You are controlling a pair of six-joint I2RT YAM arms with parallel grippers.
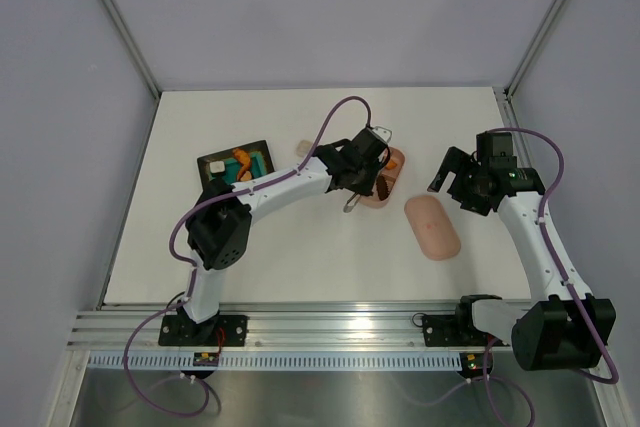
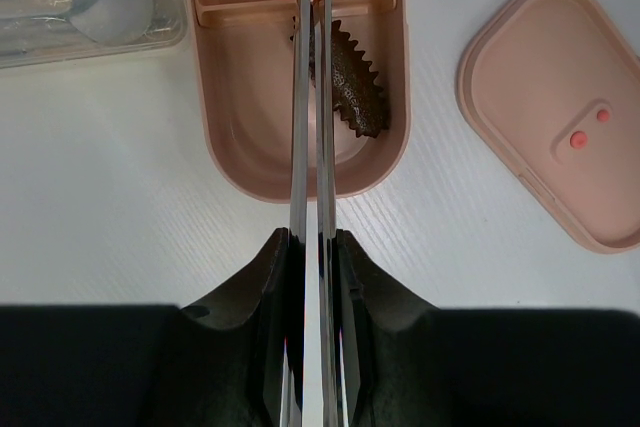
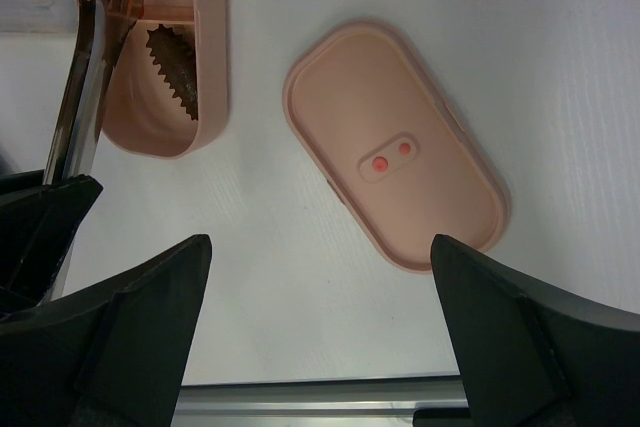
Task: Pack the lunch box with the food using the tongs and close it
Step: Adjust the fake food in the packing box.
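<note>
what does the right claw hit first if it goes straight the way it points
Probably the pink lid, lying flat straight ahead of the open right claw; nothing shows between them, though depth is unclear.

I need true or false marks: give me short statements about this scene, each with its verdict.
1. The lid sits on the lunch box. False: it lies on the table, apart from the box.
2. The left gripper is shut on the tongs. True.
3. The right gripper grips the lid. False: it is open above the lid, holding nothing.
4. A dark brown piece lies inside the lunch box. True.
</note>
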